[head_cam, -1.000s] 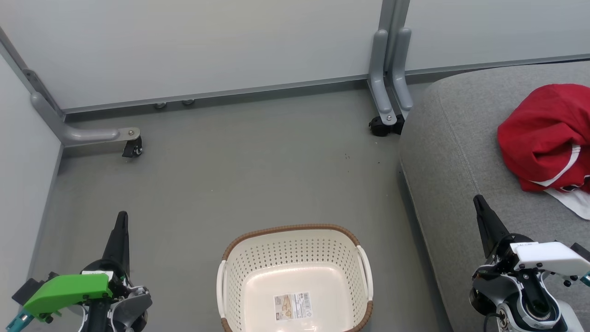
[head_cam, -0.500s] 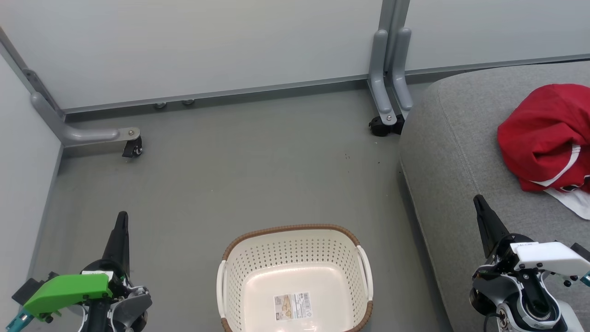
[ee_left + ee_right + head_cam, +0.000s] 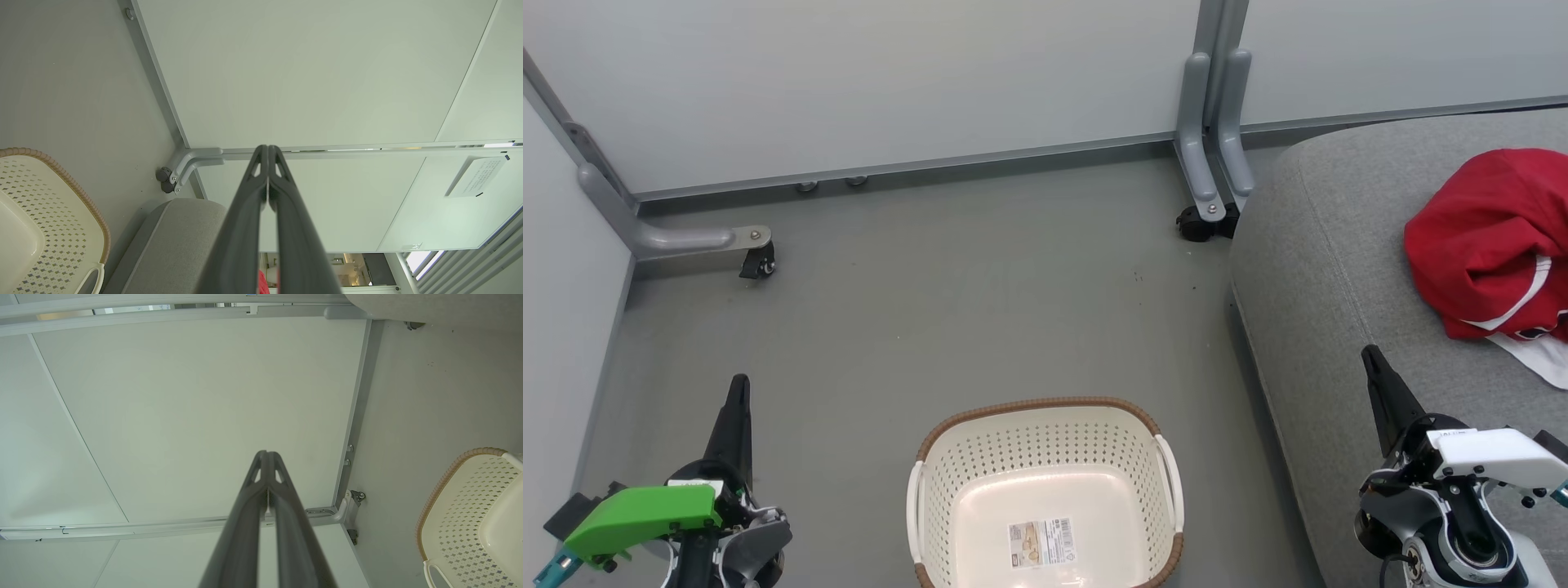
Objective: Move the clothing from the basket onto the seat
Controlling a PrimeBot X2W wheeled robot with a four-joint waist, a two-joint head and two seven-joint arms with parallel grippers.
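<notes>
Head view is showing the left gripper and right gripper sitting low on either side of the basket, both pointing forward, jaws pressed together on nothing. The clothing is lying bunched on the seat, beyond the right gripper

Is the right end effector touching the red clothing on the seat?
Apart. The head view shows a strip of bare grey seat between the right end effector and the clothing.
</notes>
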